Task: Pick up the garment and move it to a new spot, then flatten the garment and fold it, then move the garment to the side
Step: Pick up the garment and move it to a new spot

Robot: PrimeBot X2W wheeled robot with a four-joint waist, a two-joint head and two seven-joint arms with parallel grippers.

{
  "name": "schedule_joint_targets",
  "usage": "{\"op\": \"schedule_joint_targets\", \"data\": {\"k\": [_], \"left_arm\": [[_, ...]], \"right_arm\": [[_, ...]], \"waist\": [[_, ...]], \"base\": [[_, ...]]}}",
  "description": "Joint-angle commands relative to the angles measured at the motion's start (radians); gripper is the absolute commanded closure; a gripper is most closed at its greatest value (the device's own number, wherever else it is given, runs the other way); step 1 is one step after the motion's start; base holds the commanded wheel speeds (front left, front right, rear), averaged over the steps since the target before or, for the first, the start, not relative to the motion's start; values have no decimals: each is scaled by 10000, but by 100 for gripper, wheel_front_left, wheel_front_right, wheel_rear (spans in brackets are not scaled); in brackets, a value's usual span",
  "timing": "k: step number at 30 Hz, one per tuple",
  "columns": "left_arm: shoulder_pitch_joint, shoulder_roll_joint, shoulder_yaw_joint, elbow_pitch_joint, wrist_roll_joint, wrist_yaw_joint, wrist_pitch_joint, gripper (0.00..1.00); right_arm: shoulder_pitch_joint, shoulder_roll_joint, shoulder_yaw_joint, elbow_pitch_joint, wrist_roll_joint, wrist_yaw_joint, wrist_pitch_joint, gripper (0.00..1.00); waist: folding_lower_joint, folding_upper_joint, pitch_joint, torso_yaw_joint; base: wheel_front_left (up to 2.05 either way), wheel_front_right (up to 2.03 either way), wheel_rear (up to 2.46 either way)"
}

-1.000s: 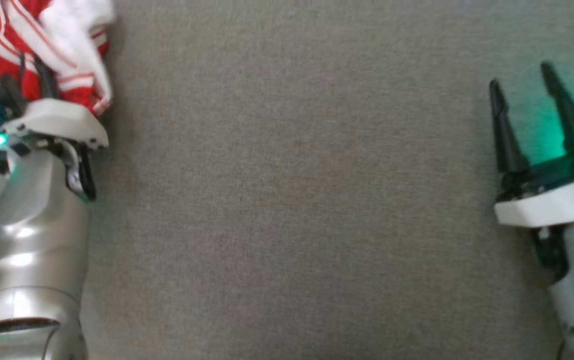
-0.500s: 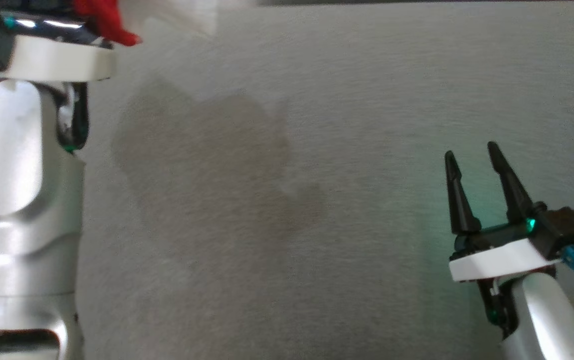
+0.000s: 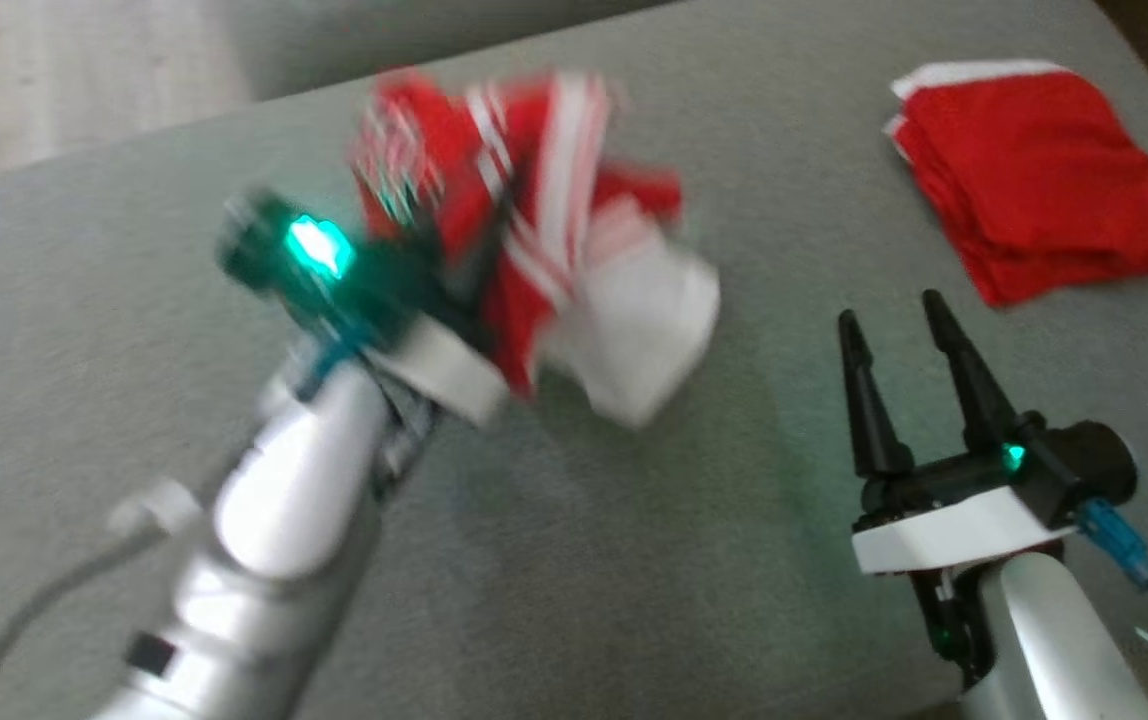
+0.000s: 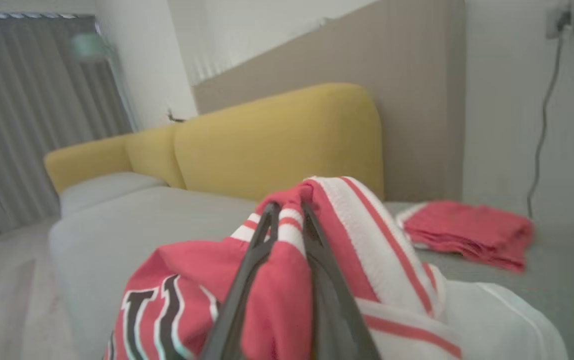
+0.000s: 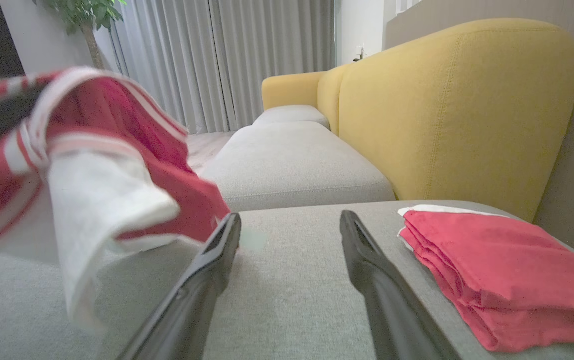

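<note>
Left wrist view showed the left tool (image 4: 289, 210) clenched on the garment (image 4: 182, 270), its two dark fingers nearly together, with a fold of red cloth and a white-striped band pinched between them near the tips. The garment was red with white stripes, dark lettering outlined in white on one side, and a plain white part at the lower right. It hung bunched from that tool over the grey sofa seat (image 4: 132, 215), in front of the yellow backrest (image 4: 277, 140). In the head view the bundle was blurred and sat left of centre, the white part drooping at its right; whether any of it touched the seat could not be told. The right tool (image 3: 889, 312) stood released and empty, fingers spread and pointing up that view, apart from the garment. A folded red cloth (image 3: 1034, 180) with a white edge lay flat on the seat near its far right corner, beyond the right tool. In the right wrist view the garment was at the left of the spread fingers and the folded cloth at the right.
</note>
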Motion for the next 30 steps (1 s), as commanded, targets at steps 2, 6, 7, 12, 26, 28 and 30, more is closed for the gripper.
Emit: {"op": "schedule_joint_targets", "data": {"k": [2, 6, 7, 12, 26, 28, 30], "left_arm": [[136, -144, -23, 572, -19, 18, -498, 100], [501, -497, -578, 1941, 43, 443, -994, 0], [576, -543, -671, 2064, -8, 581, -1037, 0], [1175, -601, -846, 740, -299, 1402, -1065, 0], [6032, -607, 1240, -3780, -569, 3145, -1070, 0], [6579, -608, 1585, -4140, -482, 3242, -1070, 0], [7019, -608, 1832, -4291, -419, 3296, -1070, 0]], "right_arm": [[-253, 116, 339, -259, 88, -7, -22, 0], [-294, 143, 394, -155, 108, -7, -22, 0], [-273, 147, 362, -145, 105, -7, -22, 0], [-48, 139, 144, -79, 74, -7, -22, 0], [1737, 41, -896, -231, -267, -7, -22, 0], [1916, 79, -1049, -328, -303, -7, -22, 0], [2060, 122, -1175, -436, -344, -7, -22, 0]], "waist": [[1, 0, 552, -514], [1, 0, 792, -540], [1, 0, 787, -479], [1, 0, 478, 37], [1, 0, -1706, 2612], [1, 0, -1857, 2822], [1, 0, -1975, 2972]], "base": [[0, 0, 0], [0, 0, 0], [0, 0, 0], [0, 0, 0], [0, 0, 0], [0, 0, 0], [0, 0, 0]]}}
